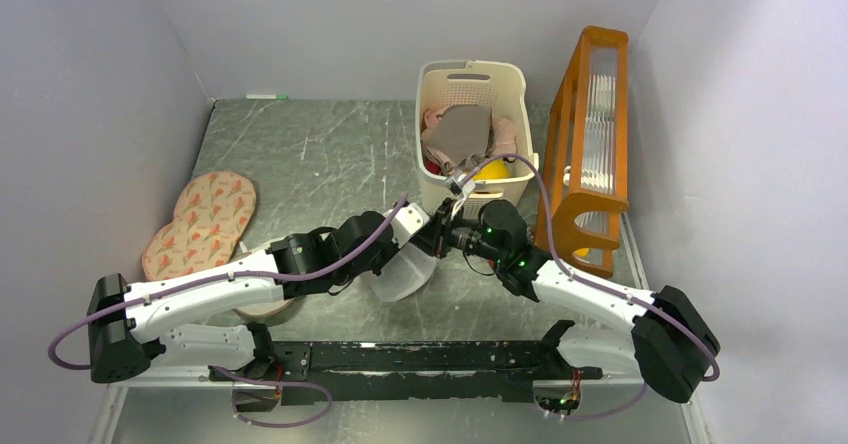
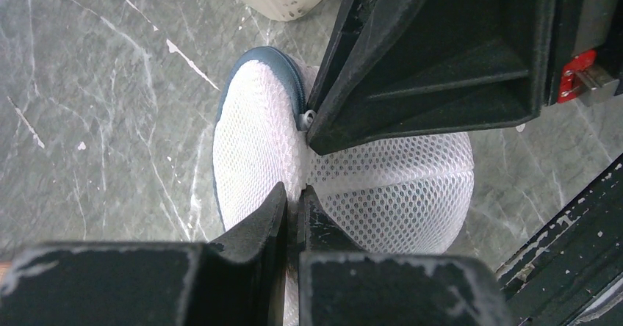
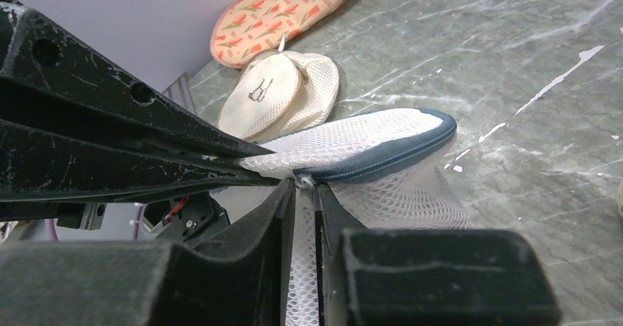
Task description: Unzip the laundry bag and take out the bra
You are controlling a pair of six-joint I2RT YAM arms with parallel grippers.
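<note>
The laundry bag (image 1: 403, 276) is a white mesh pouch with a dark blue zip rim (image 3: 382, 161), held up between both arms at the table's middle. My left gripper (image 2: 297, 194) is shut on a fold of its mesh (image 2: 389, 194). My right gripper (image 3: 303, 188) is closing on the small white zip pull (image 3: 304, 182) at the rim; its finger also shows in the left wrist view (image 2: 441, 54). The two grippers meet tip to tip on the bag's upper edge (image 1: 432, 236). The zip looks closed along the rim. The bra is not in view.
A cream slatted basket (image 1: 505, 79) with a grey-brown garment (image 1: 462, 136) stands just behind the grippers. An orange wooden rack (image 1: 590, 134) stands at the right. Pink patterned pads (image 1: 200, 224) lie at the left; cream round pads (image 3: 279, 95) lie under the left arm.
</note>
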